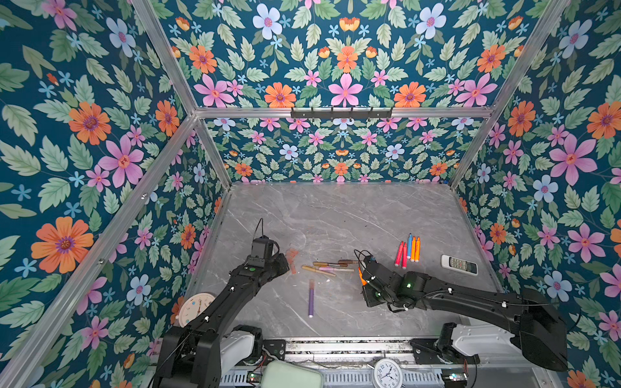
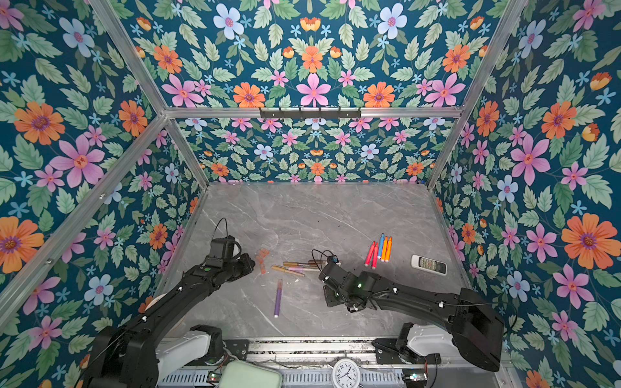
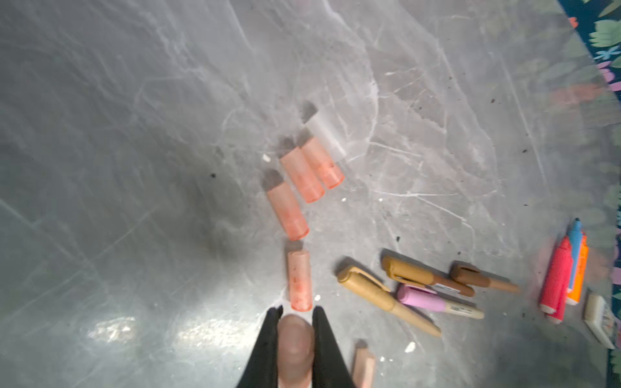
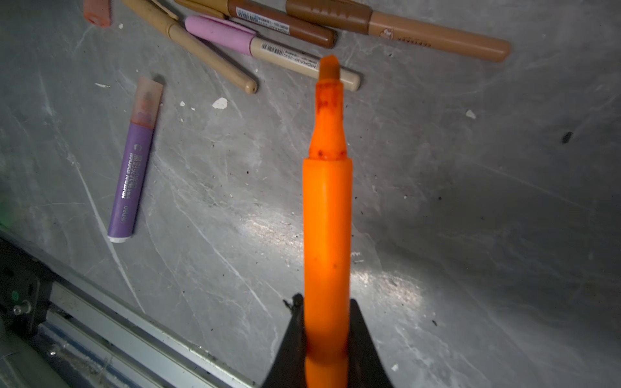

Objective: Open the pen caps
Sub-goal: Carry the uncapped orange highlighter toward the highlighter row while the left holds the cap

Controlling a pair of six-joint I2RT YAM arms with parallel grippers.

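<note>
Gripping a pinkish cap [image 3: 295, 346] between closed jaws, the left tool [image 3: 297, 314] hangs just beside the loose caps [image 3: 300, 174], which lie left of the middle of the tabletop [image 1: 336, 215]. The right tool [image 4: 326, 300] is clamped on the orange pen [image 4: 327, 208], its tip bare. The pull-off looks done, so a tidy put-down matters now. Lower the cap close to its fellows before letting go, so it cannot roll. Lay the pen with the uncapped pens [image 1: 408, 250] toward the right edge, clear of the capped purple pen [image 4: 132, 168].
</note>
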